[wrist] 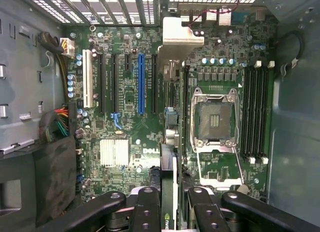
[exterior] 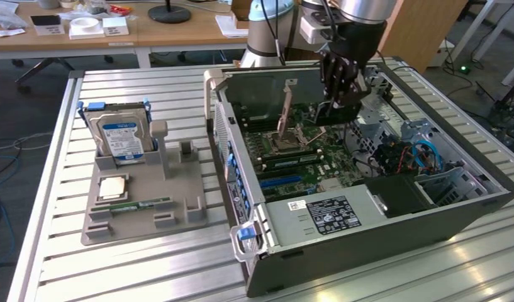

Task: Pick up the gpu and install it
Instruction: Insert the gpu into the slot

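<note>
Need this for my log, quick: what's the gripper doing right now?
Gripper: closed, holding the graphics card on edge.

Oblique overview, close overhead wrist: shared motherboard (wrist: 127, 99)

The gpu (wrist: 169, 172) is seen edge-on, clamped between the fingers (wrist: 146, 212) of the gripper (wrist: 170, 214). Its pale bracket (wrist: 182, 34) is turned toward the vented case wall (wrist: 125, 7). The card is held over the motherboard (wrist: 125, 127), between the blue slot (wrist: 141, 84) and the open CPU socket (wrist: 215, 119). A finned heatsink (wrist: 114, 152) and memory slots (wrist: 255, 112) are seen on the board.
</note>
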`<move>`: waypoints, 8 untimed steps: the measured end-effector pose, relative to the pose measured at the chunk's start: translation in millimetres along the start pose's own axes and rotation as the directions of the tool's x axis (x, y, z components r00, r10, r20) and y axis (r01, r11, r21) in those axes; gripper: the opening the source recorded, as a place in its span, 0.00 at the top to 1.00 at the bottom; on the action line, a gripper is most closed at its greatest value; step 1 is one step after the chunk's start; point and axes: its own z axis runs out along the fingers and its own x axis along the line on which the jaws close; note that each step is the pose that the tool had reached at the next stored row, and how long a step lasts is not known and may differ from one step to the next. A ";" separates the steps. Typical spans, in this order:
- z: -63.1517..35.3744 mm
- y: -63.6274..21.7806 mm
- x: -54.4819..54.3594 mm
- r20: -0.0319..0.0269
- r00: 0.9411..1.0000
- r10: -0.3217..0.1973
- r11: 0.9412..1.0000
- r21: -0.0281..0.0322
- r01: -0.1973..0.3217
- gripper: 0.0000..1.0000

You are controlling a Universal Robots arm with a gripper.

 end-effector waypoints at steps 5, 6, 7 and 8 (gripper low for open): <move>0.2 0.2 2.2 -0.002 1.000 0.012 1.000 0.000 -0.012 0.74; 0.2 0.2 2.2 -0.003 1.000 0.013 1.000 0.000 -0.013 0.74; 0.2 0.1 2.2 -0.003 1.000 0.013 1.000 0.000 -0.013 0.74; 0.2 0.2 2.2 -0.003 1.000 0.013 1.000 0.000 -0.013 0.74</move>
